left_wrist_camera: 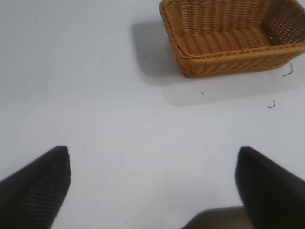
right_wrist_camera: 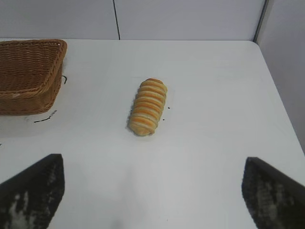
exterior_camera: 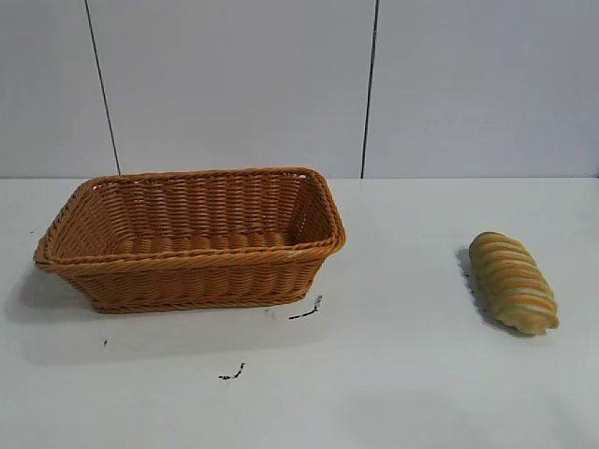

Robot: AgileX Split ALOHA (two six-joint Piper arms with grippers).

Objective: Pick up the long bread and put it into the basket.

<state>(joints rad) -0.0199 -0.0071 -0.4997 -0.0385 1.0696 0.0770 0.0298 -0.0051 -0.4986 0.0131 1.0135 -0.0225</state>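
Note:
The long bread (exterior_camera: 513, 282), a tan-yellow loaf with orange-brown ridges, lies on the white table at the right. It also shows in the right wrist view (right_wrist_camera: 147, 106). The orange-brown wicker basket (exterior_camera: 112, 271) stands at the left and is empty; it also shows in the left wrist view (left_wrist_camera: 224, 59) and the right wrist view (right_wrist_camera: 24, 100). Neither arm shows in the exterior view. My right gripper (right_wrist_camera: 152, 164) is open and empty, well short of the bread. My left gripper (left_wrist_camera: 152, 157) is open and empty over bare table, away from the basket.
Small black marks lie on the table (exterior_camera: 393, 374) in front of the basket (exterior_camera: 304, 311) (exterior_camera: 232, 374). A white panelled wall (exterior_camera: 234, 84) stands behind. The table's edge shows in the right wrist view (right_wrist_camera: 281, 95) beyond the bread.

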